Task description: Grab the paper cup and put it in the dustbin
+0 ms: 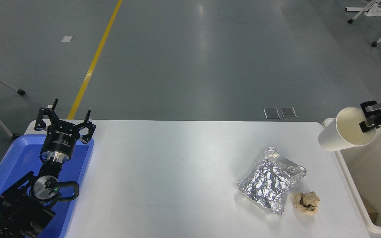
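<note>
- Your right gripper [369,119] is pinching the paper cup [344,130] by its rim, one finger inside the mouth.
- The cup hangs tilted, almost on its side, with its mouth towards the gripper and its base pointing left over the table [177,158] edge.
- The dustbin [349,178] lies just below and to the right; carry the cup right until it is wholly over the opening, then let go.
- Your left gripper [65,123] is parked over the blue tray [78,172], fingers spread.

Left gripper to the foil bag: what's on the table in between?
Nothing. In the head view only bare white table lies between the parked left gripper, over the blue tray, and the foil bag.
</note>
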Controlling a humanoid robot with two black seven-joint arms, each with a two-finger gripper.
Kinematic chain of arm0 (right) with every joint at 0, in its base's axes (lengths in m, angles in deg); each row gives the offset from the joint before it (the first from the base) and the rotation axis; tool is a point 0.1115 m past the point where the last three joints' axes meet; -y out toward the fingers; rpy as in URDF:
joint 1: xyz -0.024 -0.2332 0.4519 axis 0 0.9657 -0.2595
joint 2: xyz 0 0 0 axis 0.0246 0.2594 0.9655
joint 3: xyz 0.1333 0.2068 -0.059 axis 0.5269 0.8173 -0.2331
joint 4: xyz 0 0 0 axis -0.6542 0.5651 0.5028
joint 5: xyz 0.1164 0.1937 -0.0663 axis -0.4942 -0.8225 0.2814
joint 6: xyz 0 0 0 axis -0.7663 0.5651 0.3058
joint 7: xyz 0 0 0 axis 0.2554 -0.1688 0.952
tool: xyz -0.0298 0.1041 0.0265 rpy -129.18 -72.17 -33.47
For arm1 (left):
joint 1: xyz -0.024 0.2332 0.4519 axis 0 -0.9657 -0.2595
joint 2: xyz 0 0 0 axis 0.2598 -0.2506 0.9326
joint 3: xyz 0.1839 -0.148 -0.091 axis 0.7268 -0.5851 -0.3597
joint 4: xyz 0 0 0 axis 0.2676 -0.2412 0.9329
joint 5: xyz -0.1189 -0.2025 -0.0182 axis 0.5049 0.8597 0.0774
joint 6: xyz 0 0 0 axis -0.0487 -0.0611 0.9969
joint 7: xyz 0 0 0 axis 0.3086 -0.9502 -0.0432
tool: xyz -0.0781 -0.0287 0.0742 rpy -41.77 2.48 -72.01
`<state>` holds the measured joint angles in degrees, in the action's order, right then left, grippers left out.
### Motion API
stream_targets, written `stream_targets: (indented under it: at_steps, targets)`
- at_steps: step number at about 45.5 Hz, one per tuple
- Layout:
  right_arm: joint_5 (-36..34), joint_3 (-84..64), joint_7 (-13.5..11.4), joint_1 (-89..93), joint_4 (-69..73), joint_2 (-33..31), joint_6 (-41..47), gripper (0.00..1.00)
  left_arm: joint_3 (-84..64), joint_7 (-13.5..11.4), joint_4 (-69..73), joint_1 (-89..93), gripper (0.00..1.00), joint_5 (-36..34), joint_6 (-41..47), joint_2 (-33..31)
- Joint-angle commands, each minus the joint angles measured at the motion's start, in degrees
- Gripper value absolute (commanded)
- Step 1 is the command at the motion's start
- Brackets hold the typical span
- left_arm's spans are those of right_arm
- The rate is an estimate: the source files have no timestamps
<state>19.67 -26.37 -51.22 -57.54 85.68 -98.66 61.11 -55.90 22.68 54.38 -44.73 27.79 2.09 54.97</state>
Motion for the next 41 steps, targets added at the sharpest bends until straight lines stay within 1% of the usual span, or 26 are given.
stream_targets:
  at_steps: [1,6,9,13,17,20,25,30,36,41]
  targets:
    - [9.0,7.6,0.3,10.8,-10.3,-10.9,0.2,0.0,0.0,0.0,0.0,0.0,1.0,0.0,0.0,0.0]
    - [17.0,19.6,0.6,23.4,-16.9,-18.5,0.2,0.0,0.0,0.0,0.0,0.0,1.0,0.0,0.0,0.0]
    - [21.4,27.3,0.9,31.8,-21.1,-21.3,0.2,0.0,0.0,0.0,0.0,-0.1,1.0,0.0,0.0,0.0]
    - [26.6,36.2,2.0,43.4,-26.0,-22.8,-2.4,0.0,0.0,0.0,0.0,-0.1,1.0,0.0,0.0,0.0]
    - [30.4,42.2,3.1,54.5,-32.1,-22.6,-9.0,0.0,0.0,0.0,0.0,-0.1,1.0,0.0,0.0,0.0]
    - [31.0,43.3,3.6,60.2,-37.0,-22.0,-13.9,0.0,0.0,0.0,0.0,-0.1,1.0,0.0,0.0,0.0]
    - [31.0,43.3,5.2,69.5,-45.8,-19.5,-22.0,0.0,0.0,0.0,0.0,-0.1,1.0,0.0,0.0,0.0]
    - [30.9,43.4,5.5,79.6,-53.9,-16.2,-29.2,0.0,0.0,0.0,0.0,0.0,1.0,0.1,0.0,0.0]
    - [28.8,44.2,5.4,87.1,-61.4,-11.4,-32.8,0.0,0.0,0.0,0.0,-0.1,1.0,0.1,0.0,0.0]
    - [24.2,46.8,5.2,93.2,-65.9,-8.0,-34.0,0.0,0.0,0.0,0.0,0.0,1.0,0.1,0.0,0.0]
